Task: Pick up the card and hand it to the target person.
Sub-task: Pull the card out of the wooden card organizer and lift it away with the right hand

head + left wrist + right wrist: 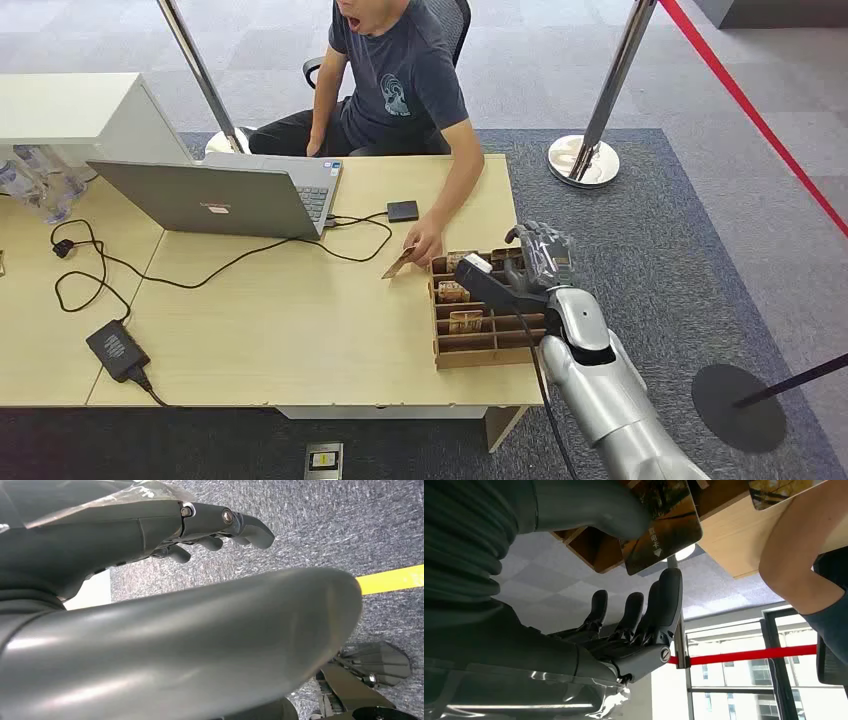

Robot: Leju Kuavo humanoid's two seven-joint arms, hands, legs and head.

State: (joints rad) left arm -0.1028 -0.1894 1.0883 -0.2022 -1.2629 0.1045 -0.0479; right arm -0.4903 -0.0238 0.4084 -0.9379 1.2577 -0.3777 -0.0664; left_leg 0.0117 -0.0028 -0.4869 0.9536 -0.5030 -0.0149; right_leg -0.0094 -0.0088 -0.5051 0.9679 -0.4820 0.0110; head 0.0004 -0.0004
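Note:
A wooden card box (487,352) with several slots stands at the table's right front corner, cards (464,321) upright in it. My right hand (532,262) hovers over the box's far right part, fingers (666,599) stretched out and apart from the thumb. In the right wrist view a brown printed card (662,526) in the box (589,550) lies close to the thumb and fingertips, and nothing is pinched. A seated person's hand (427,243) holds another card (398,263) just left of the box; their forearm (794,550) is near. My left hand (220,522) hangs over carpet, holding nothing.
A laptop (222,196) with cables, a power brick (117,350) and a small black box (403,211) lie on the table (300,330). A white cabinet (75,112) and bottles (40,180) are at the left. Stanchion bases (583,160) with a red belt (750,110) stand to the right.

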